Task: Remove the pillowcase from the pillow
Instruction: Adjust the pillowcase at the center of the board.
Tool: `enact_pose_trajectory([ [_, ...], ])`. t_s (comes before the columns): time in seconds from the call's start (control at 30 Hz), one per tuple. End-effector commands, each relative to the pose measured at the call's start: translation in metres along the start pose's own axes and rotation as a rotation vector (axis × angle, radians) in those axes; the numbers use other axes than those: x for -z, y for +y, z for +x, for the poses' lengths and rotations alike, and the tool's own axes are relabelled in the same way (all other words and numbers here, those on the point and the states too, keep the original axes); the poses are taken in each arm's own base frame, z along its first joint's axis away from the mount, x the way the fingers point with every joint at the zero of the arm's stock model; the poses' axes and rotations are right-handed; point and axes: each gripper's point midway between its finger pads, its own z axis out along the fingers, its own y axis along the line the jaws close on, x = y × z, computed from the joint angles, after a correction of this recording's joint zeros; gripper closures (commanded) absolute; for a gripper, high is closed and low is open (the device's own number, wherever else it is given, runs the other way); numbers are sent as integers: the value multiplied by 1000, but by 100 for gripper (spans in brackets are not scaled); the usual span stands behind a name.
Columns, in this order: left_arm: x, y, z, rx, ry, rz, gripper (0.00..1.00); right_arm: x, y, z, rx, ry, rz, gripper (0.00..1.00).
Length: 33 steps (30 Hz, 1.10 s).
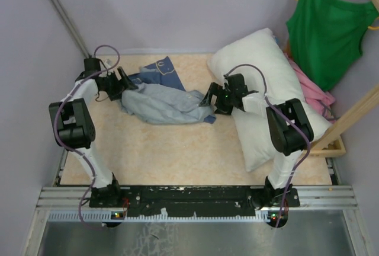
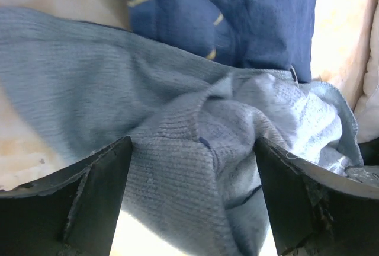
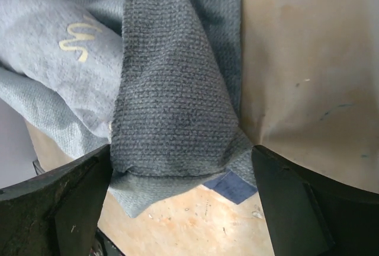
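**Blue-grey cloth lies free of the cushion; both hands open over it**

Blue-grey and crumpled, the pillowcase (image 1: 163, 102) is spread on the worktop (image 1: 177, 155) between the two arms, its darker patterned face turned up at the far left; the pillow (image 1: 260, 66) lies bare and white to the right, slanting toward the near edge, with none of it seen inside the cloth; whether the nearest cloth corner touches it cannot be told.

The removal is judged to be done in substance, so the step in hand is taken to be closing both grippers on the cloth to lift it; this is best done with the jaws closed on the folds between them before each hand is raised, so that the cloth is caught and not dragged back toward the pillow; a sideways sweep is to be avoided, since loose folds sit between both pairs of jaws.

The left hand (image 1: 122, 86) is held low at the cloth's left end, pointed rightward, its jaws apart with bunched cloth between them but not pinched; the right hand (image 1: 212, 99) is set at the right end, pointed leftward, jaws equally wide over a hanging fold, nothing gripped; its forearm is stretched out above the pillow.
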Motion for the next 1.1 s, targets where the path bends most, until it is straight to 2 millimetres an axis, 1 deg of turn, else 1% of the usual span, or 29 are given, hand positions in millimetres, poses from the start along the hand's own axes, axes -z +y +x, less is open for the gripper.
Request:
enact_pose_trajectory([
  [0.0,-18,-32,5,-64,12,67,15,-9,19,8,14,42,-43,8],
  [0.03,-19,-37,4,-71,8,82,22,-8,25,7,15,42,-68,15],
  [0.07,-17,-44,0,-76,5,105,33,-6,33,4,16,34,-91,25],
  [0.1,-13,-51,-7,-88,-11,124,48,-2,40,-2,27,19,-108,38],
  [0.13,-6,-57,-17,-101,-29,127,66,4,46,-10,41,-2,-114,59],
  [0.17,4,-61,-27,-110,-45,115,88,16,58,-25,63,-47,-122,75],
  [0.2,17,-66,-42,-128,-75,102,99,29,65,-40,76,-88,-119,88],
  [0.23,33,-72,-58,-148,-112,83,100,42,72,-54,94,-132,-109,97],
  [0.27,51,-78,-74,-171,-154,53,100,58,79,-70,109,-182,-97,100],
  [0.3,72,-85,-92,-199,-211,16,100,77,88,-85,127,-236,-90,100],
  [0.33,95,-90,-108,-225,-271,-37,100,99,99,-98,149,-298,-83,100],
  [0.37,117,-94,-120,-245,-328,-96,100,121,109,-109,170,-356,-73,100],
  [0.4,140,-95,-132,-271,-406,-184,100,139,114,-117,184,-405,-52,100],
  [0.43,160,-96,-140,-301,-482,-269,100,152,116,-123,190,-446,-28,100],
  [0.47,176,-98,-143,-322,-542,-330,100,163,116,-127,191,-478,-7,100],
  [0.53,206,-98,-143,-315,-627,-402,100,174,120,-130,195,-490,-1,100],
  [0.57,217,-95,-142,-306,-651,-427,100,177,122,-130,203,-486,-3,100],
  [0.6,232,-99,-139,-303,-680,-428,100,180,128,-130,217,-485,-23,100],
  [0.67,248,-113,-132,-329,-704,-378,100,187,146,-126,253,-480,-96,99],
  [0.73,269,-130,-122,-377,-732,-328,100,200,174,-117,336,-481,-162,97],
  [0.8,291,-150,-109,-481,-761,-298,100,223,211,-105,454,-497,-242,94],
  [0.87,305,-169,-90,-595,-791,-248,100,245,240,-87,551,-497,-335,92],
  [0.93,317,-176,-72,-661,-830,-210,100,266,263,-69,624,-507,-422,90],
  [0.97,321,-177,-64,-682,-847,-193,100,272,267,-63,637,-514,-437,89],
  [1.0,323,-174,-58,-690,-864,-188,100,273,266,-60,634,-517,-439,88],
  [1.03,321,-168,-54,-685,-874,-199,100,267,261,-58,612,-508,-432,88],
  [1.07,304,-153,-50,-671,-841,-233,100,254,249,-60,565,-497,-387,88],
])
